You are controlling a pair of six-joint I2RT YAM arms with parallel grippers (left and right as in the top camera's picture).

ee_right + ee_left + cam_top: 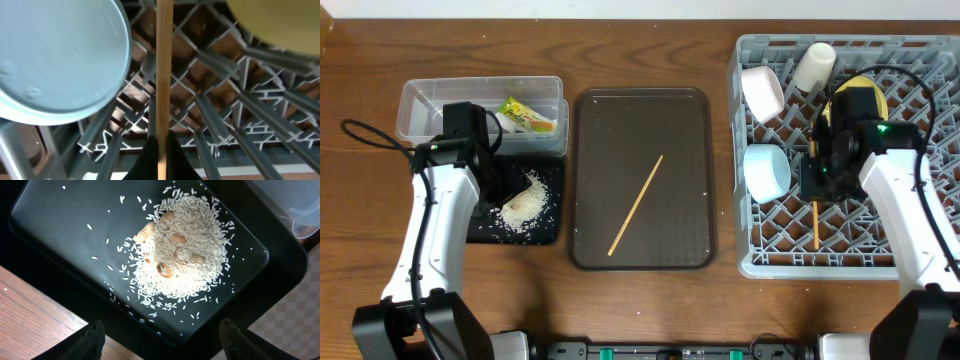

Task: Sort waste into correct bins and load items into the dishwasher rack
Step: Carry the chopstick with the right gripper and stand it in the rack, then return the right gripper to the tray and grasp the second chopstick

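Where the overhead view gives you only a pale heap, the left wrist view shows the rice (182,255) mixed with tan nut pieces (146,232), lying in the black tray (60,230). Your left gripper (161,330) hovers above it, its fingers spread wide with nothing between them. Just beyond that tray, the overhead view shows the tub (420,105) holding the wrapper (528,115). In the middle, a chopstick (636,205) lies diagonally on the brown tray (600,130). On the right, the rack (820,268) holds the white bowl (763,90), cup (814,66), plate (868,85) and blue bowl (766,172). From above, your arm hides the fingers. The right wrist view shows your right gripper (162,160) pinching a second chopstick (164,75), which runs over the lattice just beside the blue bowl.
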